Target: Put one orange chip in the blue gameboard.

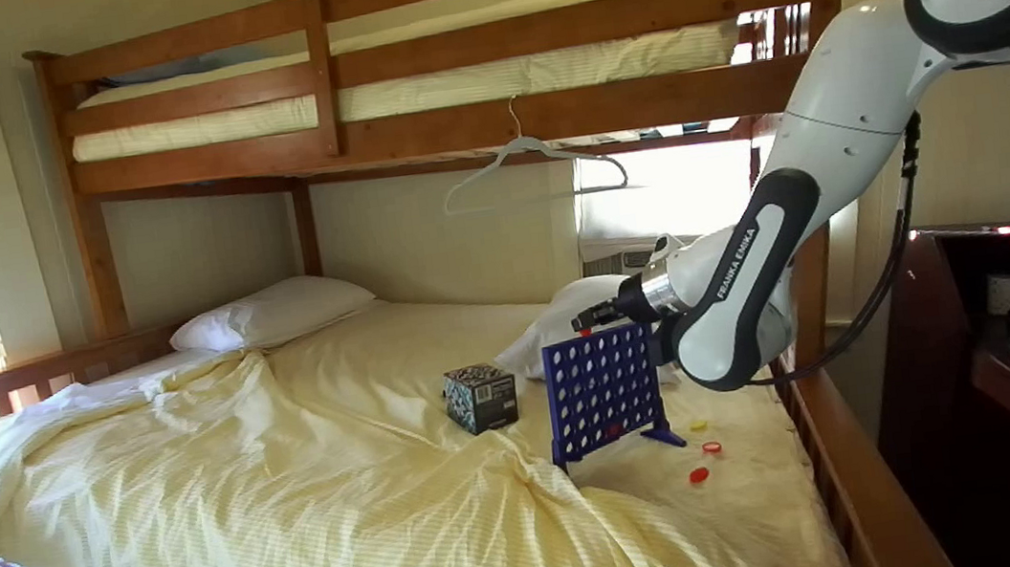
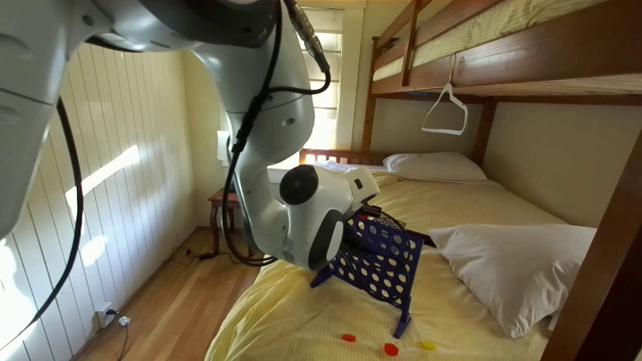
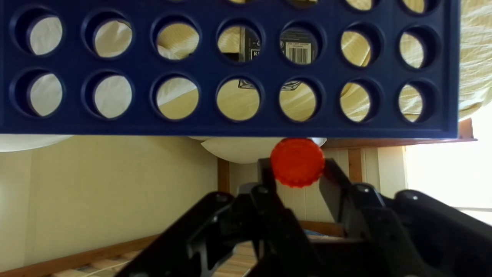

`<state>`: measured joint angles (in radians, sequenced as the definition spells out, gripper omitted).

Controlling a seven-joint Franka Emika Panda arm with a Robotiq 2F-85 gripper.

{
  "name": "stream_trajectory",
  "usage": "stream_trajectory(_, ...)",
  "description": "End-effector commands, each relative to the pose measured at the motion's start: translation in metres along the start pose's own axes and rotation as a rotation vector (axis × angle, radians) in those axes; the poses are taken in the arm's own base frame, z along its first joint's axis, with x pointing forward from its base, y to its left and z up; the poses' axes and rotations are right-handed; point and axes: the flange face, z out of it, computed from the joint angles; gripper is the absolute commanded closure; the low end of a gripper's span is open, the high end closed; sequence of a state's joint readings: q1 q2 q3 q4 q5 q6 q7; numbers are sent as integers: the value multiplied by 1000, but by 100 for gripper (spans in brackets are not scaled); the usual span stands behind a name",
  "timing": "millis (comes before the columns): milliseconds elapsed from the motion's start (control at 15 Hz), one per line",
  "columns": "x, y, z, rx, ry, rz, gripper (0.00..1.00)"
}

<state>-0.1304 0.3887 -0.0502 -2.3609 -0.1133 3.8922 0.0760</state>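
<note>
The blue gameboard (image 1: 603,387) stands upright on the bed, and its grid of round holes (image 3: 269,68) fills the upper part of the wrist view. My gripper (image 3: 296,167) is shut on an orange chip (image 3: 298,162), a red-orange disc pinched by its sides between the fingertips. The chip sits right at the board's top edge, outside the holes; whether it touches the slot I cannot tell. In an exterior view the gripper (image 1: 594,316) reaches over the board's top with the chip just below it. A reddish chip (image 1: 614,429) shows low inside the board.
Two loose red-orange chips (image 2: 348,338) and a yellow chip (image 2: 429,345) lie on the bedding near the board's foot. A dark patterned cube (image 1: 481,398) stands behind the board. A pillow (image 2: 511,265) lies near it. The upper bunk (image 1: 447,127) and a hanger (image 1: 527,151) are overhead.
</note>
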Motion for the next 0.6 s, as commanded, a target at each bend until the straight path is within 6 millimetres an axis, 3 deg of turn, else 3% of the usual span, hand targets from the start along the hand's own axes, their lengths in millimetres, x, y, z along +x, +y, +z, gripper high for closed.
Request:
stream_trajectory(0,-3,-1,4,8,17,9,90)
stream_trajectory(533,-7,-2,4,-11,36,15,90)
